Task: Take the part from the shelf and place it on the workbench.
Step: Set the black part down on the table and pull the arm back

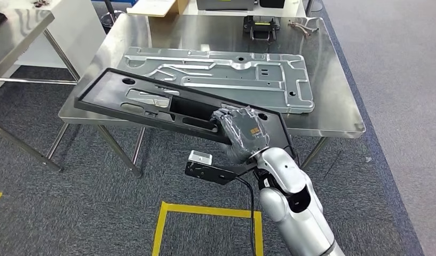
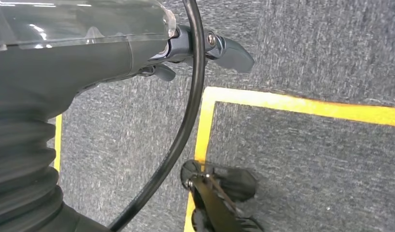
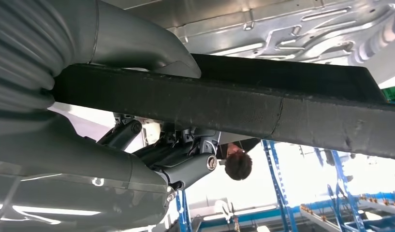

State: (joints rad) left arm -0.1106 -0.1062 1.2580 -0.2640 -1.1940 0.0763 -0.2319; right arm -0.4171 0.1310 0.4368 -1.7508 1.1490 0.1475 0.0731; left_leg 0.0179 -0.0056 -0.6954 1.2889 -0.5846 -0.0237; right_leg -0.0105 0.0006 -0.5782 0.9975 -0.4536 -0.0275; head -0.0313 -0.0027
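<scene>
Gripping the long black plastic frame panel (image 1: 173,106) at its near edge, the right hand (image 1: 241,132) tilts it over the steel desk (image 1: 333,114), far end held above it for set-down; left hand (image 2: 89,53) fingers' state unclear.

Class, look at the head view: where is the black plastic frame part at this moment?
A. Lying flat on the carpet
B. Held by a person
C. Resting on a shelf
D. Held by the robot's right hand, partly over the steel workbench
D: the right hand grips the black frame part by its near edge, its far end reaching over the workbench beside the grey metal panel.
</scene>
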